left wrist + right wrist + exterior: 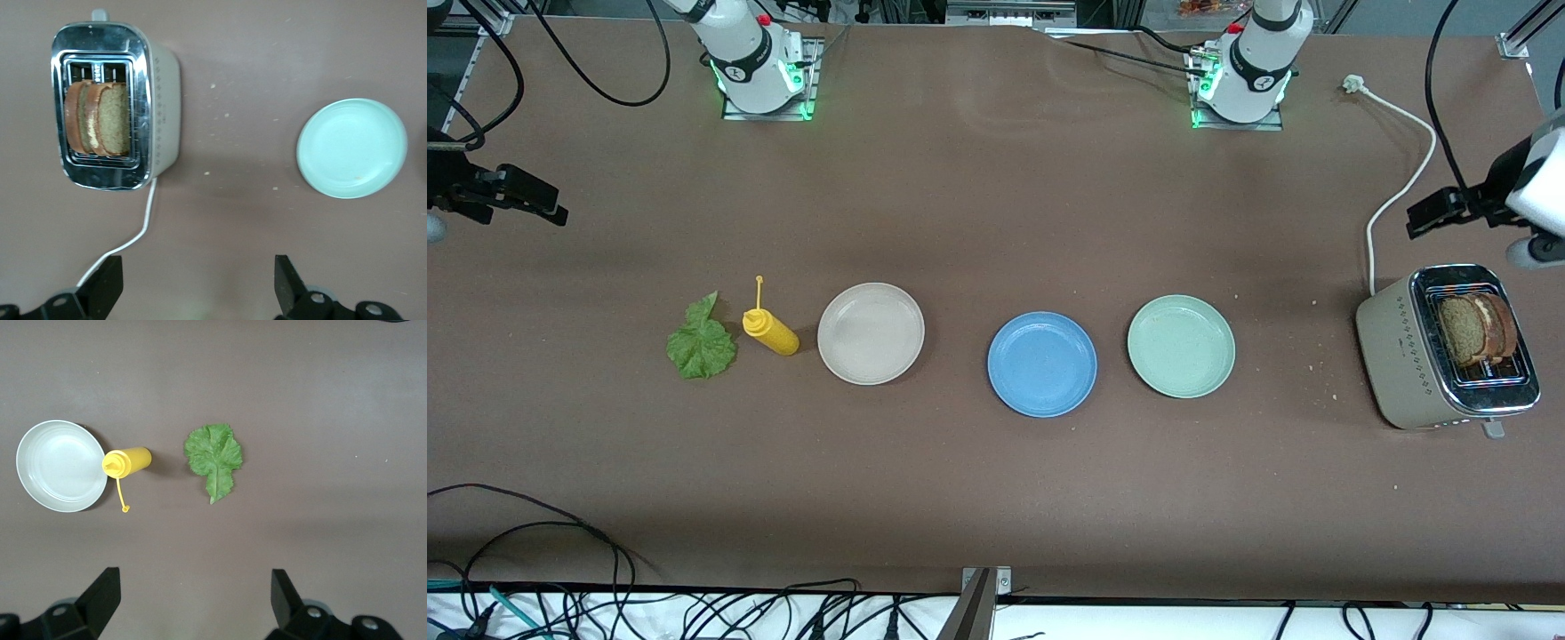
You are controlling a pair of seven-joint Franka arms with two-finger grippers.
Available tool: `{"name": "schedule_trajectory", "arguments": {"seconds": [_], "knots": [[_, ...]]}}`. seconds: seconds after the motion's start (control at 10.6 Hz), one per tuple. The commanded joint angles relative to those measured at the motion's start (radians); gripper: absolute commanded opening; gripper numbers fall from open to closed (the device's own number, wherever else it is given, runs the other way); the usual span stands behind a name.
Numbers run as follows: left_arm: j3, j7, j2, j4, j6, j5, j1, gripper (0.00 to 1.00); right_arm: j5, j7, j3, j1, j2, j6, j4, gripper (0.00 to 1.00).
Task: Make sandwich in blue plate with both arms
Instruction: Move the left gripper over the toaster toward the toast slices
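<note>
Front view shows the blue plate [1041, 364] bare mid-surface, bread slices [1479, 330] upright in the toaster [1445, 351] below the left gripper [198, 287], lettuce leaf [214, 459] flat under the right gripper [193, 603]; both jaws spread, empty.

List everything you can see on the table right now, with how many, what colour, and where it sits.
blue plate: one, medium blue, bare, between the two other plates.
beige plate: one, toward the right arm's end.
pale green plate: one, toward the left arm's end.
lettuce leaf: one, green, flat on the table beside the bottle.
squeeze bottle: one, yellow, lying between leaf and beige plate.
toaster: one, beige and chrome, at the left arm's end.
bread slices: two, brown, in the toaster.
left gripper: open, over the table by the toaster.
right gripper: open, above the table by the leaf.
</note>
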Motion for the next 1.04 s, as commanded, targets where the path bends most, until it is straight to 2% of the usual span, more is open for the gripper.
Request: {"name": "schedule_trajectory", "arguments": {"seconds": [0.0, 0.28, 0.38, 0.66, 0.95], "knots": [[0.011, 0.053, 0.111, 0.053, 0.001, 0.045, 0.032, 1.00, 0.009, -0.004, -0.004, 0.005, 0.002, -0.024, 0.023, 1.00], [0.022, 0.126, 0.276, 0.170, 0.020, 0.051, 0.115, 1.00, 0.008, -0.002, -0.004, 0.005, 0.002, -0.024, 0.023, 1.00], [0.022, 0.169, 0.324, 0.190, 0.069, 0.051, 0.149, 1.00, 0.008, -0.004, -0.004, 0.005, 0.002, -0.024, 0.023, 1.00], [0.020, 0.214, 0.413, 0.187, 0.230, 0.043, 0.207, 1.00, 0.008, -0.004, -0.004, 0.003, 0.002, -0.024, 0.023, 1.00], [0.020, 0.214, 0.461, 0.182, 0.258, 0.043, 0.218, 1.00, 0.008, -0.004, -0.004, 0.003, 0.002, -0.024, 0.023, 1.00]]}}
